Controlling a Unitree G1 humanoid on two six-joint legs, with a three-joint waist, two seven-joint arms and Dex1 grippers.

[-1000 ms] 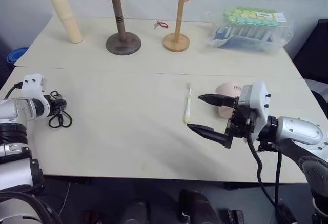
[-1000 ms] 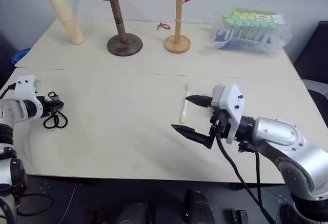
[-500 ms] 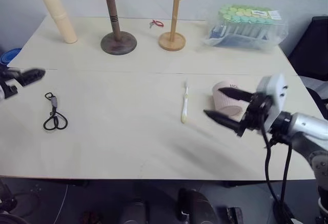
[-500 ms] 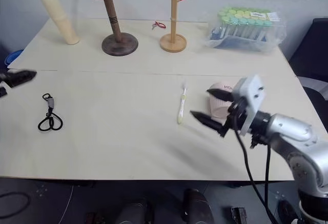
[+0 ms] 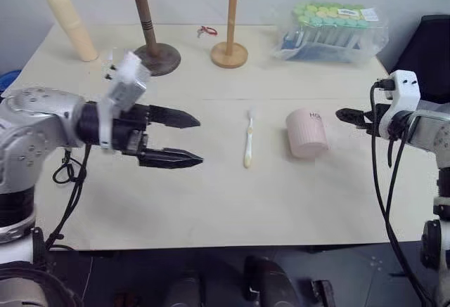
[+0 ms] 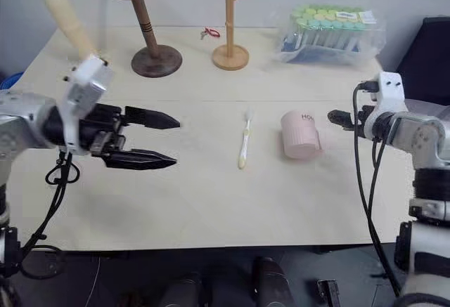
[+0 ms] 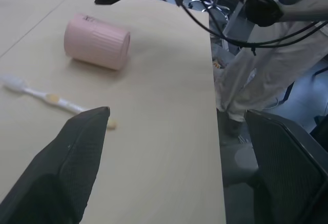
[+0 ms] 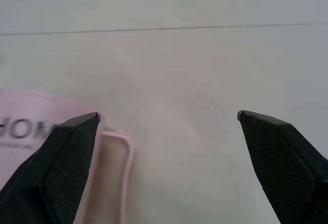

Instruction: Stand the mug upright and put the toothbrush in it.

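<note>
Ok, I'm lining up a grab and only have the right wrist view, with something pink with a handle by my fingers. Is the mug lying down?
Observer: Yes, the mug lies on its side; the right gripper is open just right of it.
Operator: Where's the toothbrush?
Observer: The toothbrush lies flat left of the mug, apart from it.
Operator: And the left gripper?
Observer: The left gripper is open, hovering left of the toothbrush, holding nothing.

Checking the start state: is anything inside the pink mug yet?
The mug lies on its side on the table, and its inside cannot be seen. The toothbrush lies flat beside it, apart from it, so it is not in the mug.
</note>
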